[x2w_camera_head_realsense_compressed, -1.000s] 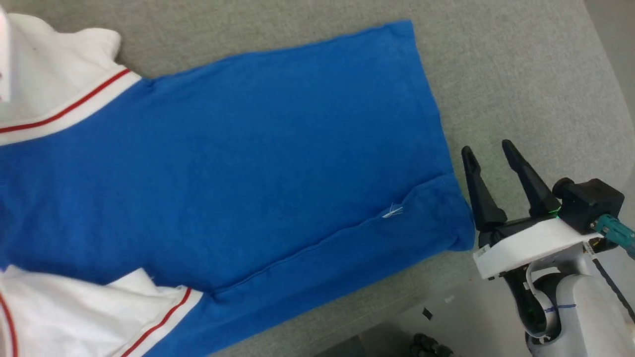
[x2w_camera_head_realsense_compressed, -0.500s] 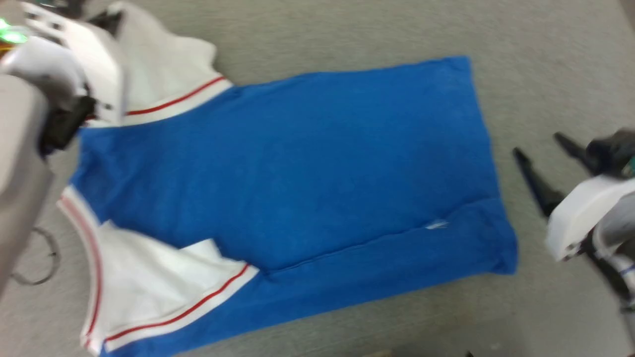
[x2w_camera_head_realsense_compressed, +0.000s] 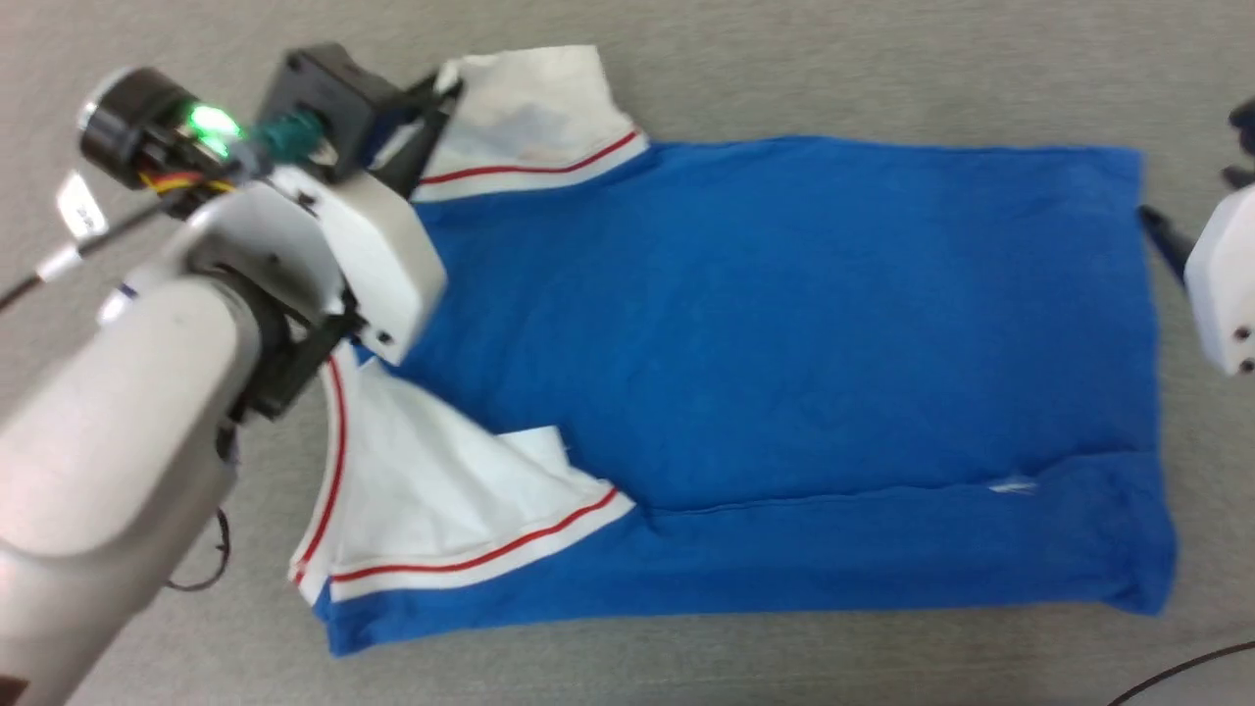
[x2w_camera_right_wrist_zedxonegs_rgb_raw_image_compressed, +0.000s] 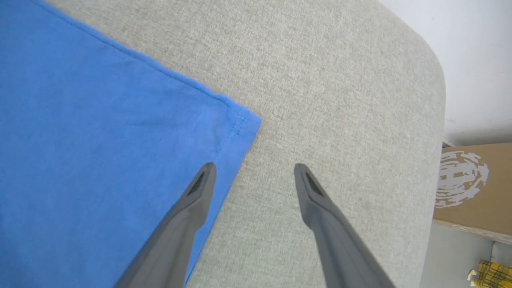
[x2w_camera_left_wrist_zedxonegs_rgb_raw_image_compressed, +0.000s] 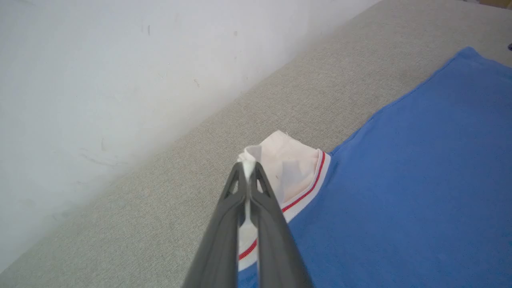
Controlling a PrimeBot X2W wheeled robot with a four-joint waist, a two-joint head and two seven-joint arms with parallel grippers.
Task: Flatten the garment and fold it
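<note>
Garment [x2w_camera_head_realsense_compressed: 784, 343]: royal-blue T-shirt with white short sleeves and red-and-white striped trim, lying spread on a grey fabric-covered tabletop [x2w_camera_head_realsense_compressed: 882, 59]. In the head view its long axis runs left to right, with the sleeves and neck end toward the robot's left and the hem toward its right. The upturned face is plain blue. A lengthwise seam or crease runs along the near side, with a small white thread or tag [x2w_camera_head_realsense_compressed: 1015, 484] on it, too small to read. The near sleeve [x2w_camera_head_realsense_compressed: 431, 500] lies folded in over the blue body. The far sleeve [x2w_camera_head_realsense_compressed: 534, 118] is raised at its outer edge. Left hand [x2w_camera_left_wrist_zedxonegs_rgb_raw_image_compressed: 249, 172]: fingers closed together on that far sleeve's white edge, with cloth pinched between them. Right hand [x2w_camera_right_wrist_zedxonegs_rgb_raw_image_compressed: 255, 168]: fingers well apart and holding nothing, at the far hem corner [x2w_camera_right_wrist_zedxonegs_rgb_raw_image_compressed: 240, 120], one finger over the blue cloth and the other over bare tabletop. Bare grey surface lies beyond the garment's far edge up to a pale wall [x2w_camera_left_wrist_zedxonegs_rgb_raw_image_compressed: 100, 60], with a narrower strip along the near edge. The tabletop's rounded corner [x2w_camera_right_wrist_zedxonegs_rgb_raw_image_compressed: 434, 80] is near the hem. Past that corner is a cardboard box [x2w_camera_right_wrist_zedxonegs_rgb_raw_image_compressed: 472, 208] bearing a white printed mark, not legible. A black cable [x2w_camera_head_realsense_compressed: 1186, 672] crosses the near right of the head view.
</note>
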